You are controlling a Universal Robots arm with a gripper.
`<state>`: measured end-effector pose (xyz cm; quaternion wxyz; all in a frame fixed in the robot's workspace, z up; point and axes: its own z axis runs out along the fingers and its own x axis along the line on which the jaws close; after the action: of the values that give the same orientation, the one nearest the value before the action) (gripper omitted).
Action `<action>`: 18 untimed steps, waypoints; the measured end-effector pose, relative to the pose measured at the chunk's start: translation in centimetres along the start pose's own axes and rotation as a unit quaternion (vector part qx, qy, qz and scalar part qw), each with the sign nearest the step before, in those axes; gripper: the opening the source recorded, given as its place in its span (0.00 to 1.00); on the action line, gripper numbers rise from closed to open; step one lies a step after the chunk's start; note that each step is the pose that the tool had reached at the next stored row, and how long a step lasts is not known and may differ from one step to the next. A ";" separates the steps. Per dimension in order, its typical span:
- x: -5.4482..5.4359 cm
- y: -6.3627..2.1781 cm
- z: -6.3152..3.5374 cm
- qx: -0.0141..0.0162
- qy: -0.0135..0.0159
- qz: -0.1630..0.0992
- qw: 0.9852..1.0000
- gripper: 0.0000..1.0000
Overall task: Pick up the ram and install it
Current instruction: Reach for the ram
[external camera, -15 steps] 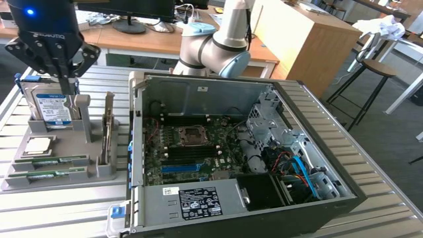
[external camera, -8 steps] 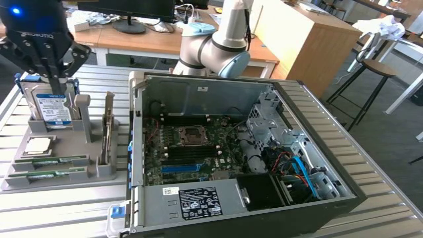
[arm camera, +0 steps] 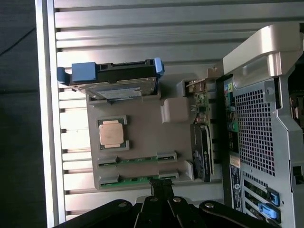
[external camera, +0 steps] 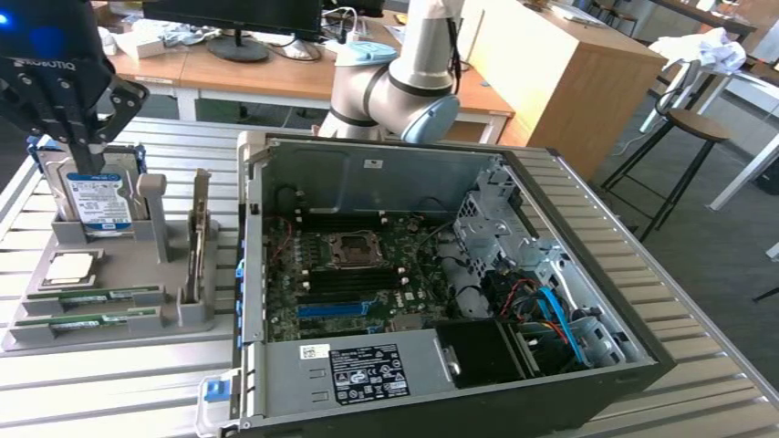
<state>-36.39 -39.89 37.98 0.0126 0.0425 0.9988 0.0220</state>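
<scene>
Over at the exterior view's left we've got the gripper (external camera: 76,141) hanging in front of the upright hard drive (external camera: 98,196), fingers pinched all the way together with nothing in them. The ram (external camera: 91,297), two green sticks of it, stands on edge in the slots of the grey holder (external camera: 182,315), just beside the processor (external camera: 71,267), and in the wrist view the fingertips (arm camera: 157,186) line up near the outer stick. On the right sits the open PC case (external camera: 487,182), motherboard (external camera: 353,274) showing.

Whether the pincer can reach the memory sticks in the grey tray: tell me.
Probably yes: the memory sticks lie uncovered in the grey tray, and the shut pincer hangs above it with nothing between.
</scene>
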 end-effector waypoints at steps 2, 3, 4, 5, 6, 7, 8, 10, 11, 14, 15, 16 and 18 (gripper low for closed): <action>0.0 -0.01 0.00 0.000 0.000 0.000 1.000 0.10; 0.0 0.00 0.00 0.000 0.000 0.000 1.000 0.10; 0.0 0.00 0.00 0.000 0.000 0.000 1.000 0.10; 0.0 0.00 0.00 0.000 0.000 0.000 1.000 0.10; 0.0 0.00 0.00 0.000 0.000 0.000 1.000 0.10; 0.0 0.00 0.00 0.000 0.000 0.000 1.000 0.10; 0.0 0.00 0.00 0.000 0.000 0.000 1.000 0.10; 0.1 -0.01 0.00 0.000 0.000 0.000 1.000 0.10; 0.1 -0.04 0.00 0.000 0.000 0.000 1.000 0.10; 0.0 -0.21 -0.01 0.000 0.000 0.000 1.000 0.10; 0.0 -0.29 -0.02 0.000 0.000 0.000 1.000 0.10; 0.0 -0.38 -0.02 0.000 0.000 0.000 1.000 0.10; 0.0 -0.59 -0.03 0.000 0.000 0.000 1.000 0.10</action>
<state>-36.44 -40.47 37.98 0.0126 0.0426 0.9988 0.0220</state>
